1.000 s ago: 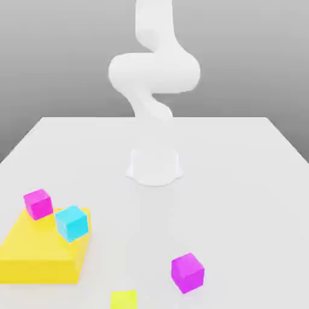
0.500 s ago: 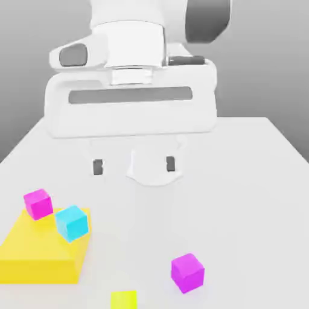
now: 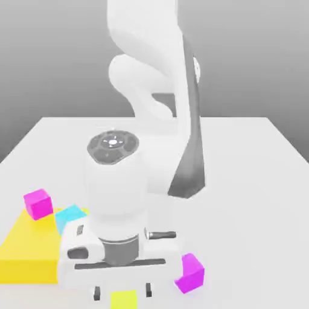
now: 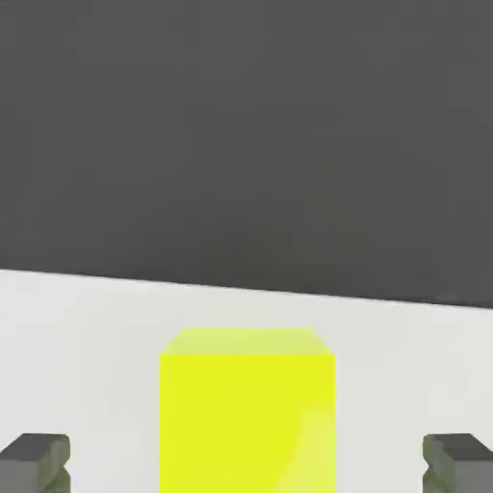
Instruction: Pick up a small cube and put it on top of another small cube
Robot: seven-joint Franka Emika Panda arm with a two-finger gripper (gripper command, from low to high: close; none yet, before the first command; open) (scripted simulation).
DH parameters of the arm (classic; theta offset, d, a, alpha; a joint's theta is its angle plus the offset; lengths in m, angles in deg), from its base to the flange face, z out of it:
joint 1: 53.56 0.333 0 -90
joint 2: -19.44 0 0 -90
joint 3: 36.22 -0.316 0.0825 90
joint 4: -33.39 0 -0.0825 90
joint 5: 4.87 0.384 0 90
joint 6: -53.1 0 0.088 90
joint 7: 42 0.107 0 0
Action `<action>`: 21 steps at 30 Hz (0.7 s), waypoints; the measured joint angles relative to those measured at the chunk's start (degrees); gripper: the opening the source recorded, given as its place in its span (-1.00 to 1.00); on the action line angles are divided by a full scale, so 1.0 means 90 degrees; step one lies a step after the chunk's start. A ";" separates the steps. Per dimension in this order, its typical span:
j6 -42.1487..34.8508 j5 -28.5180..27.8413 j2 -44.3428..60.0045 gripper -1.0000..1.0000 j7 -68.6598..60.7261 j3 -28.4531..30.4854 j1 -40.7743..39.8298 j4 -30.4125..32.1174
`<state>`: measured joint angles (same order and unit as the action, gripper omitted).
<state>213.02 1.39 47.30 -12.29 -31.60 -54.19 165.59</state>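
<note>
The small lime cube (image 3: 124, 300) lies on the white table (image 3: 247, 181) at its near edge. My gripper (image 3: 122, 293) hangs straight over it, open, with one finger on each side and apart from it. The hand view shows the lime cube (image 4: 246, 409) midway between the two dark fingertips (image 4: 37, 462) of the gripper (image 4: 246, 464), with wide gaps to both. The small cyan cube (image 3: 69, 214) rests on the corner of the big yellow block (image 3: 27, 247), partly hidden behind my hand.
A magenta cube (image 3: 38, 203) sits on the yellow block's far corner. Another magenta cube (image 3: 191, 273) lies on the table close to my hand, at the exterior view's right. The arm's base stands mid-table behind the hand.
The hand has come down from high in the view to just above the table, over the lime cube. It now covers part of the cyan cube. The fingers stayed open.
</note>
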 joint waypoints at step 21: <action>-0.1581 -0.0923 -0.3013 -1.00 0.1646 0.1431 -0.1083 0.1377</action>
<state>198.79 -6.92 20.18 2.52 -18.72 -63.94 177.99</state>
